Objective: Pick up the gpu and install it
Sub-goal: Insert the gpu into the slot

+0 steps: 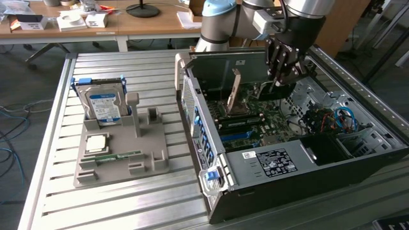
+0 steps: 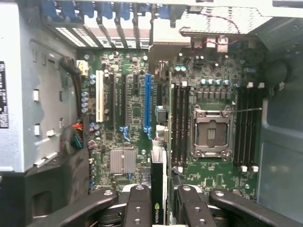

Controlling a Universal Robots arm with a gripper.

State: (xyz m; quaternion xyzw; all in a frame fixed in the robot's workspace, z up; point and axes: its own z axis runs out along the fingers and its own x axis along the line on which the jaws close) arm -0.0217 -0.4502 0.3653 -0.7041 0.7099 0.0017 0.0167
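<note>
My gripper [image 1: 281, 72] reaches down into the open computer case [image 1: 307, 160] and is shut on the gpu [image 1: 276, 91], a thin dark card that hangs upright under the fingers. In the wrist view the gpu [image 2: 157, 175] shows edge-on between the two black fingers [image 2: 138, 203], with a green logo on its edge. It hovers above the motherboard [image 2: 132, 113], just beside the long blue slot [image 2: 147, 104] and roughly parallel to it. I cannot tell whether the card's lower edge touches the board.
An open CPU socket [image 2: 210, 132] and black memory slots [image 2: 180, 123] lie beside the card. Blue and orange cables [image 1: 338, 120] sit at the case's right end in the exterior view. On the exterior view's left, a grey fixture [image 1: 137, 153] holds a hard drive [image 1: 105, 103], a CPU [image 1: 96, 143] and a memory stick [image 1: 118, 155].
</note>
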